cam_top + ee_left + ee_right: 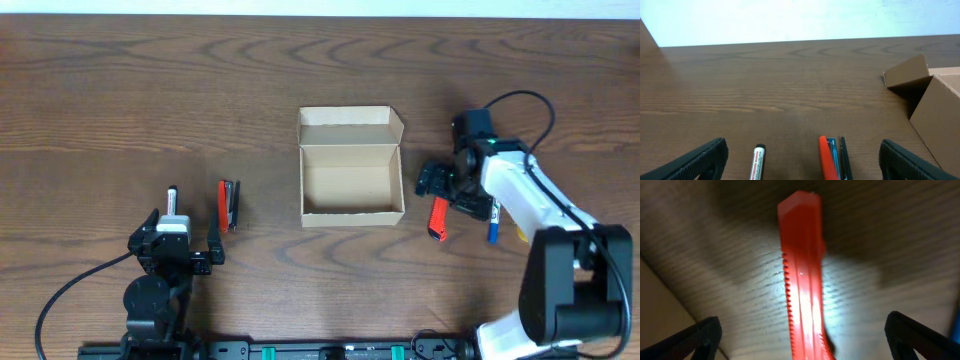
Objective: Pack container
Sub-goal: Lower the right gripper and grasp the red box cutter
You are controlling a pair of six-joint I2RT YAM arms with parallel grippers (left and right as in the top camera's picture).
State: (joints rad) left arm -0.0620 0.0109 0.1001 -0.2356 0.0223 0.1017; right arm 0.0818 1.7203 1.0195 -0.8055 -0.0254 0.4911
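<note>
The container [350, 170] is a small tan cardboard box standing open at the table's middle, with its flap lid folded back on the far side. Its corner also shows in the left wrist view [935, 95]. My right gripper [450, 195] is open just right of the box, low over a red utility knife [437, 218]. In the right wrist view the red knife [802, 270] lies between my open fingers [805, 342], which do not touch it. My left gripper [180, 240] is open and empty at the front left.
A whiteboard marker [172, 200] and a red stapler [229, 205] lie ahead of the left gripper; the marker [759, 162] and the stapler [830, 159] show between its fingers [802, 160]. A blue pen [492, 232] lies under the right arm.
</note>
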